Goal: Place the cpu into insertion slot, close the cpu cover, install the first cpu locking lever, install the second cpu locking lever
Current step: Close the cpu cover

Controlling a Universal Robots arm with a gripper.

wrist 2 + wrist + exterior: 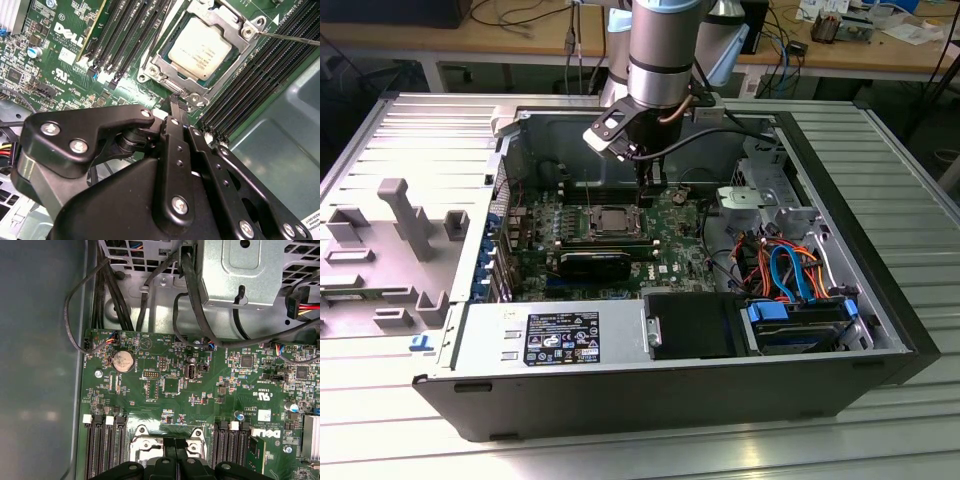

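Observation:
The cpu (200, 47), silvery and square, lies in the insertion slot (612, 222) on the green board. The cpu cover (167, 70), a silver frame, lies flat over the chip's edges; its end also shows in the first wrist view (142, 444). One thin lever wire (290, 38) sticks out past a cover corner, and a darker one (152, 37) runs along the opposite side. My gripper (175, 102) is shut, its tips just above the socket's near corner, with nothing visible between them. In the exterior view the gripper (646, 185) hangs at the socket's far right.
The open computer case (880, 300) surrounds the board. Long black memory slots (270, 75) flank the socket on both sides. Drive cage and cables (235, 275) stand beyond the board. A black card (595, 262) sits in front of the socket, and the power supply (560, 335) lies nearer still.

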